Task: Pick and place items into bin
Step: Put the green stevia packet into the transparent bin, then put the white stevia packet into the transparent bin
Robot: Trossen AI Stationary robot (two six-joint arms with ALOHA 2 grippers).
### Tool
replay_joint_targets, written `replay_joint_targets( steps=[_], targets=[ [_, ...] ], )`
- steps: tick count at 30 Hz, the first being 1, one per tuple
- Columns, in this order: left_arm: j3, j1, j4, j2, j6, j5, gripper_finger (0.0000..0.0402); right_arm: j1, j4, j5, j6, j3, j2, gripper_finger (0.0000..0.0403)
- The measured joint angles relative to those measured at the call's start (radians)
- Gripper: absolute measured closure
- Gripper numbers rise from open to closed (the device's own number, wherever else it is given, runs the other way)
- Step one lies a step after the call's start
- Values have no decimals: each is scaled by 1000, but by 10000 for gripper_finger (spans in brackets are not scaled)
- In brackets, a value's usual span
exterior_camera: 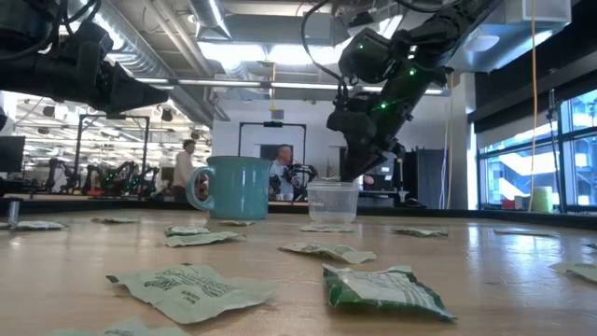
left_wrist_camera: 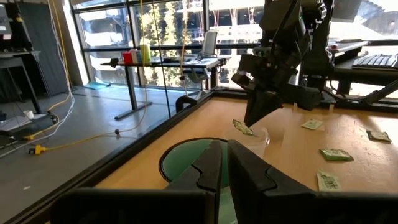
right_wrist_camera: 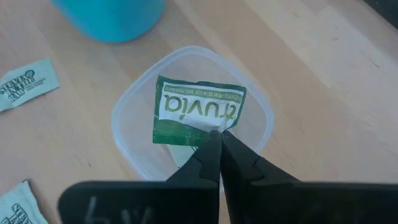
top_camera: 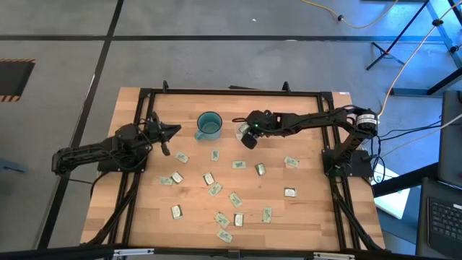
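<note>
Crinkled green packets (exterior_camera: 193,291) lie closest in the low view, flat wrapped rectangles with puckered edges, strewn across the pale wooden desk (exterior_camera: 522,280). Farther back stands the teal mug (exterior_camera: 233,187), glossy and round, and just beside it the clear cup (exterior_camera: 332,201), thin see-through plastic. The right gripper (exterior_camera: 353,166) hangs directly over that cup, which suits a drop straight down.

From above, the packets scatter over the nearer half of the desk, well apart from the cup (top_camera: 242,131). The right gripper (top_camera: 249,137) reaches over the cup, next to the mug (top_camera: 209,126). The left gripper (top_camera: 170,131) waits on the mug's other side, clear of the work.

The left wrist view looks past its own jaws, pressed together on nothing, across the mug's rim (left_wrist_camera: 186,163) toward the right arm poised over the cup (left_wrist_camera: 258,140).

The right wrist view shows the jaws clamped on the edge of one packet (right_wrist_camera: 198,111), green and white with printed lettering, held flat over the cup's rounded-square mouth (right_wrist_camera: 127,134). The packet looks centred enough that letting go should land it inside; being light and broad, it could catch on the rim.
</note>
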State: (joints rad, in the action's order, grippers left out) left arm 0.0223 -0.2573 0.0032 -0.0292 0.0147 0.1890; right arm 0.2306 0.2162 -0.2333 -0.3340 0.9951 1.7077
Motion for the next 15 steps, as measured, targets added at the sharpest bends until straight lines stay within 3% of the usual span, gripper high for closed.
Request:
replay_joint_targets(
  steps=[15],
  targets=[
    [0,0,0,0,0,0,382,0,14,0,-1,4,-5,344]
  ],
)
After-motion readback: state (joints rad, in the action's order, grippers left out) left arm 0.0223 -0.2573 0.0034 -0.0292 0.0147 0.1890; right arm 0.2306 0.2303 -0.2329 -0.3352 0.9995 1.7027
